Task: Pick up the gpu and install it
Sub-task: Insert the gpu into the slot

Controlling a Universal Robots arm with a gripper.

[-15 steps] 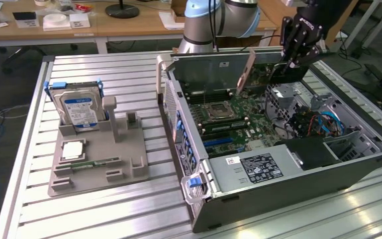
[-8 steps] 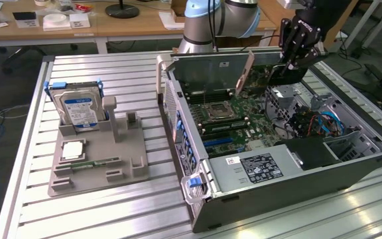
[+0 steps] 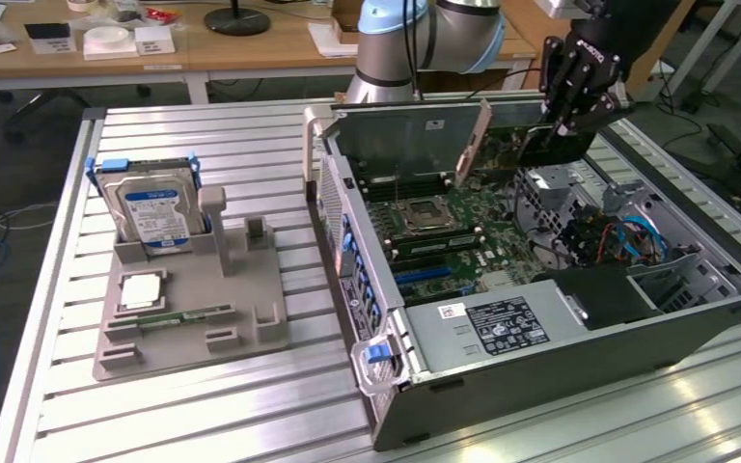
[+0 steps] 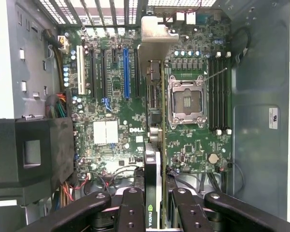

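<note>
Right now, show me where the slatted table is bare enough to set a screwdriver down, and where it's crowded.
Bare: the table in front of the grey holder, and the strip behind the hard drive. Crowded: inside the open case, where the gripper holds the gpu over the motherboard.

The gpu (image 3: 474, 145), a thin flat rectangular expansion card with a dark face, a brownish back and a bright metal end bracket (image 4: 155, 36), sits inside the open grey computer case (image 3: 577, 367). It stands on edge over the green motherboard (image 4: 135, 116) and leans a little in the exterior view. The fingers (image 4: 130, 208) of the black tool (image 4: 157, 212) pinch it at its dark, logo-marked end, and its bracket end points toward the case's vented wall (image 4: 87, 9)
</note>
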